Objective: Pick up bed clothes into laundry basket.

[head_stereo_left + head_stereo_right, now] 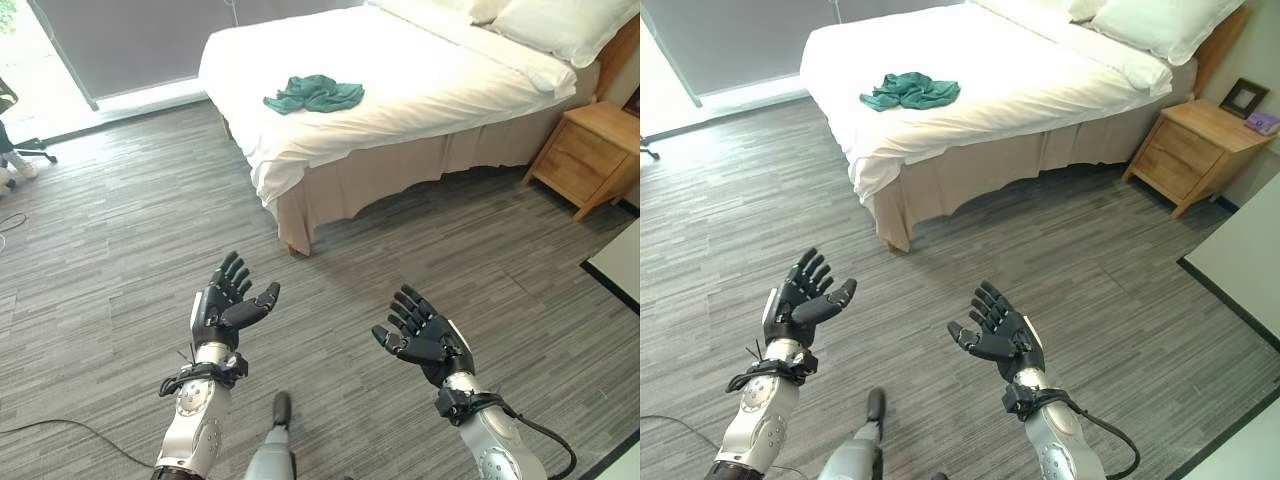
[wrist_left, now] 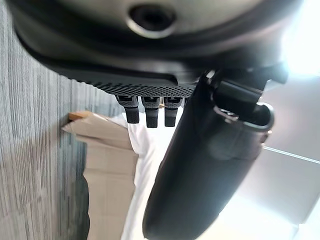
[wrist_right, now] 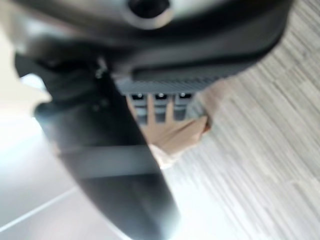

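I see the green garment [image 1: 314,93] crumpled on the bed [image 1: 420,90] well ahead – long axis crosswise – nearer my left hand [image 1: 226,300] than right hand [image 1: 425,340], both with fingers spread, empty.

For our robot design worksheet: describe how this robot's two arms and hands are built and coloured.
Both arms are rounded silver-grey shells ending in a black wrist collar. The left hand and right hand are dark and jointed, each with fingers and a thumb, shaped like a human hand. In its wrist view the left hand's palm edge is finely dotted.
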Controlling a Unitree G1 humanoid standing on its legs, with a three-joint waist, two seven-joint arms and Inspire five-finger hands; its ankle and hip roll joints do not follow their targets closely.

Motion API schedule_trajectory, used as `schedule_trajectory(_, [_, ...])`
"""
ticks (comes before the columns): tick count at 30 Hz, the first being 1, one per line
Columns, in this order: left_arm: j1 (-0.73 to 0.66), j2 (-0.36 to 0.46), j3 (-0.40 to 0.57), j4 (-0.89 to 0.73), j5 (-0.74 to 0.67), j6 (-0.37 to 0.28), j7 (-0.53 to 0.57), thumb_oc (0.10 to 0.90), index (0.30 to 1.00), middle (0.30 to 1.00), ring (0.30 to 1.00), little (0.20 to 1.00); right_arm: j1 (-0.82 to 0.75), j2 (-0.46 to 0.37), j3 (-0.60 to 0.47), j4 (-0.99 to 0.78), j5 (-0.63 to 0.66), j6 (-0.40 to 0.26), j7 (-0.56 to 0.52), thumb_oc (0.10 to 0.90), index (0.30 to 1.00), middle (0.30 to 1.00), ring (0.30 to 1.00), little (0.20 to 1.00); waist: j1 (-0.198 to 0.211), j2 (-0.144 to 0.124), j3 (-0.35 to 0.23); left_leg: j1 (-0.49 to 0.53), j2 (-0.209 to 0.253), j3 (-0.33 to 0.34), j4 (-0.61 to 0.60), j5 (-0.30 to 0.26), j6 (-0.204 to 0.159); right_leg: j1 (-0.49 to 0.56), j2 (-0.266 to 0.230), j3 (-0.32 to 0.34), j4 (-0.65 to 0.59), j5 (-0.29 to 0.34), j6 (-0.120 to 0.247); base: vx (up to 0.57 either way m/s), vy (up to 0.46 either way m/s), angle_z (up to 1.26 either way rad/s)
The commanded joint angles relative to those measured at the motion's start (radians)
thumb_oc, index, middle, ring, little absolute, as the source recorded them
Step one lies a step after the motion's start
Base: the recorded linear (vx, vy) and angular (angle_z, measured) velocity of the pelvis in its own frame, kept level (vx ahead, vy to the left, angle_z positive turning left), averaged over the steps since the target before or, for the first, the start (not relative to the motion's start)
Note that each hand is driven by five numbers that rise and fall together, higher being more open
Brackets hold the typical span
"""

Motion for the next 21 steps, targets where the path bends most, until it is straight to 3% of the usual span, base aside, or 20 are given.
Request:
schedule_trajectory(1, [-0.058, 0.075, 0.046, -0.172, 0.043, -0.111, -0.015, 0.800, 0.900, 0.900, 0.900, 0.900, -0.050, 0.059, -0.017, -0.139, -0.002, -0.080, 0.051, 0.800, 0.900, 0.900, 0.900, 0.900, 0.005, -0.096, -0.079, -0.051, 0.017, 0.028, 0.128, 0.067, -0.022, 0.085, -0.215, 0.029, 0.032, 0.070, 0.173, 0.47, 0.123, -1.00])
schedule_trajectory(3, [-0.061, 0.091, 0.043, -0.181, 0.056, -0.107, -0.002, 0.800, 0.900, 0.900, 0.900, 0.900, -0.066, 0.074, -0.005, -0.138, -0.016, -0.076, 0.051, 0.800, 0.900, 0.900, 0.900, 0.900, 0.020, -0.092, -0.077, -0.020, 0.016, 0.054, 0.155, 0.020, 0.018, -0.030, -0.229, 0.038, 0.293, 0.288, 0.223, 0.44, 0.208, -0.82])
schedule_trajectory(4, [-0.065, 0.104, 0.038, -0.187, 0.066, -0.103, -0.001, 0.800, 0.900, 0.900, 0.900, 0.900, -0.076, 0.075, 0.007, -0.135, -0.042, -0.072, 0.055, 0.800, 0.900, 0.900, 0.900, 0.900, 0.013, -0.073, -0.062, 0.021, 0.008, 0.055, 0.160, -0.007, 0.043, -0.107, -0.213, 0.033, 0.446, 0.384, 0.219, 0.52, 0.343, -0.97])
schedule_trajectory(5, [-0.073, 0.115, 0.039, -0.191, 0.073, -0.101, 0.005, 0.800, 0.900, 0.900, 0.900, 0.900, -0.087, 0.075, 0.020, -0.135, -0.063, -0.069, 0.058, 0.800, 0.900, 0.900, 0.900, 0.900, -0.014, -0.069, -0.032, 0.091, -0.023, 0.043, 0.153, -0.044, 0.063, -0.192, -0.224, -0.004, 0.568, 0.398, 0.208, 0.36, 0.258, -0.77])
schedule_trajectory(6, [-0.074, 0.115, 0.040, -0.191, 0.073, -0.101, 0.005, 0.800, 0.900, 0.900, 0.900, 0.900, -0.089, 0.075, 0.021, -0.135, -0.063, -0.069, 0.058, 0.800, 0.900, 0.900, 0.900, 0.900, -0.014, -0.067, -0.032, 0.090, -0.020, 0.044, 0.151, -0.041, 0.062, -0.195, -0.221, -0.002, 0.569, 0.401, 0.208, 0.58, 0.374, -0.31])
schedule_trajectory(7, [-0.086, 0.134, 0.037, -0.213, 0.091, -0.101, 0.008, 0.800, 0.900, 0.900, 0.900, 0.900, -0.089, 0.082, 0.027, -0.139, -0.063, -0.066, 0.057, 0.800, 0.900, 0.900, 0.900, 0.900, -0.061, -0.045, -0.012, 0.176, -0.032, 0.025, 0.121, -0.087, 0.088, -0.308, -0.195, -0.044, 0.668, 0.343, 0.194, 0.52, 0.303, -0.02])
schedule_trajectory(8, [-0.098, 0.139, 0.036, -0.207, 0.093, -0.097, 0.007, 0.800, 0.900, 0.900, 0.900, 0.900, -0.088, 0.082, 0.026, -0.137, -0.053, -0.065, 0.058, 0.800, 0.900, 0.900, 0.900, 0.900, -0.078, -0.028, -0.013, 0.210, -0.023, 0.014, 0.097, -0.094, 0.092, -0.371, -0.169, -0.063, 0.664, 0.329, 0.193, 0.78, 0.361, 0.11])
schedule_trajectory(9, [-0.114, 0.145, 0.030, -0.201, 0.105, -0.095, 0.003, 0.800, 0.900, 0.900, 0.900, 0.900, -0.080, 0.077, 0.019, -0.136, -0.044, -0.066, 0.064, 0.800, 0.900, 0.900, 0.900, 0.900, -0.122, -0.027, 0.000, 0.275, -0.040, -0.022, 0.071, -0.121, 0.096, -0.464, -0.147, -0.067, 0.661, 0.283, 0.188, 0.59, 0.176, 0.32])
schedule_trajectory(12, [-0.160, 0.154, -0.001, -0.209, 0.123, -0.099, -0.030, 0.800, 0.900, 0.900, 0.900, 0.900, -0.056, 0.057, 0.001, -0.143, -0.032, -0.062, 0.083, 0.800, 0.900, 0.900, 0.900, 0.900, -0.213, -0.039, -0.005, 0.405, -0.070, -0.067, -0.002, -0.180, 0.081, -0.537, -0.154, -0.139, 0.361, 0.256, 0.200, 0.74, 0.051, 0.79])
schedule_trajectory(13, [-0.178, 0.143, -0.016, -0.211, 0.120, -0.100, -0.027, 0.800, 0.900, 0.900, 0.900, 0.900, -0.047, 0.055, -0.006, -0.145, -0.027, -0.064, 0.080, 0.800, 0.900, 0.900, 0.900, 0.900, -0.241, -0.050, -0.011, 0.450, -0.088, -0.086, -0.018, -0.205, 0.074, -0.573, -0.166, -0.140, 0.241, 0.270, 0.209, 0.78, -0.017, 0.67])
schedule_trajectory(14, [-0.191, 0.135, -0.024, -0.198, 0.106, -0.101, -0.029, 0.800, 0.900, 0.900, 0.900, 0.900, -0.042, 0.053, -0.011, -0.145, -0.019, -0.062, 0.080, 0.800, 0.900, 0.900, 0.900, 0.900, -0.263, -0.036, -0.011, 0.490, -0.073, -0.101, -0.037, -0.226, 0.066, -0.552, -0.165, -0.158, 0.139, 0.270, 0.217, 0.78, -0.040, 0.92])
schedule_trajectory(16, [-0.228, 0.125, -0.051, -0.178, 0.096, -0.100, -0.028, 0.800, 0.900, 0.900, 0.900, 0.900, -0.030, 0.062, -0.017, -0.130, 0.004, -0.063, 0.080, 0.800, 0.900, 0.900, 0.900, 0.900, -0.295, -0.042, -0.025, 0.554, -0.077, -0.141, -0.040, -0.276, 0.050, -0.549, -0.176, -0.139, -0.043, 0.303, 0.238, 0.69, -0.055, 0.86])
schedule_trajectory(18, [-0.238, 0.125, -0.065, -0.183, 0.098, -0.100, -0.041, 0.800, 0.900, 0.900, 0.900, 0.900, -0.029, 0.056, -0.015, -0.125, 0.003, -0.056, 0.085, 0.800, 0.900, 0.900, 0.900, 0.900, -0.308, -0.031, -0.037, 0.616, -0.058, -0.169, -0.042, -0.314, 0.042, -0.572, -0.180, -0.161, -0.099, 0.326, 0.255, 0.48, -0.087, 0.45])
schedule_trajectory(19, [-0.238, 0.125, -0.065, -0.183, 0.098, -0.100, -0.041, 0.800, 0.900, 0.900, 0.900, 0.900, -0.029, 0.056, -0.016, -0.125, 0.003, -0.056, 0.085, 0.800, 0.900, 0.900, 0.900, 0.900, -0.314, -0.037, -0.037, 0.611, -0.064, -0.176, -0.043, -0.307, 0.040, -0.574, -0.189, -0.163, -0.101, 0.333, 0.254, 0.61, -0.212, 0.48])
schedule_trajectory(20, [-0.244, 0.129, -0.075, -0.189, 0.107, -0.099, -0.057, 0.800, 0.900, 0.900, 0.900, 0.900, -0.030, 0.042, -0.014, -0.124, 0.000, -0.050, 0.093, 0.800, 0.900, 0.900, 0.900, 0.900, -0.318, -0.041, -0.070, 0.673, -0.047, -0.178, -0.018, -0.335, 0.024, -0.568, -0.207, -0.245, -0.060, 0.368, 0.250, 0.41, -0.174, 0.56])
schedule_trajectory(21, [-0.244, 0.129, -0.075, -0.189, 0.107, -0.099, -0.057, 0.800, 0.900, 0.900, 0.900, 0.900, -0.030, 0.041, -0.015, -0.124, 0.000, -0.050, 0.093, 0.800, 0.900, 0.900, 0.900, 0.900, -0.325, -0.046, -0.069, 0.671, -0.051, -0.186, -0.019, -0.330, 0.022, -0.569, -0.215, -0.248, -0.057, 0.370, 0.249, 0.82, -0.350, 0.63])
